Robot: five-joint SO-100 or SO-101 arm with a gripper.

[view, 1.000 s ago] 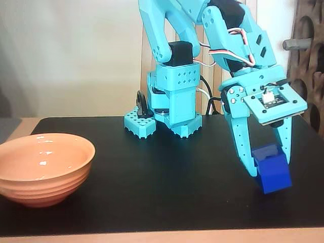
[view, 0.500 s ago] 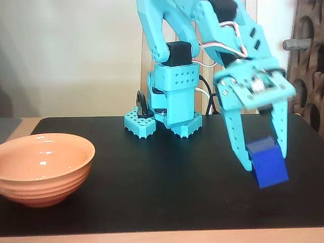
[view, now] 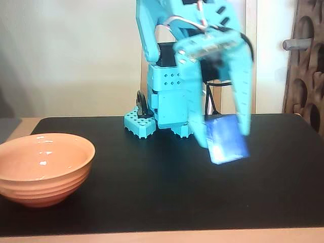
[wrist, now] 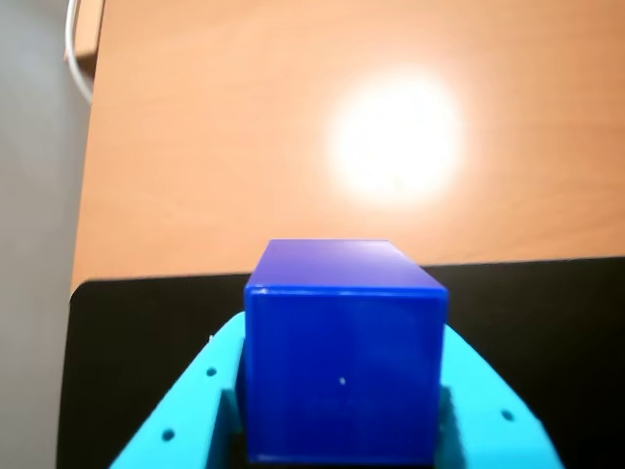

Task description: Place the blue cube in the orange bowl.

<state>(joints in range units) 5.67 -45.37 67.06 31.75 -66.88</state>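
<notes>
Fingers of your gripper [view: 226,144] are pinching the cube [view: 227,139], one turquoise finger on each side of it. Your fixed view shows the cube tilted and lifted clear of the black mat [view: 167,192], right of centre and in front of the arm's base [view: 152,121]; the picture is blurred around the gripper. That view alone shows you the bowl [view: 43,169], sitting upright at the mat's left edge, well apart from the cube. Your wrist view never catches the bowl; instead it gives you the cube [wrist: 344,362] close up, filling the lower middle between the fingers [wrist: 190,410], with the mat's edge [wrist: 137,322] behind it and a wooden tabletop [wrist: 244,127] carrying a bright glare spot.
</notes>
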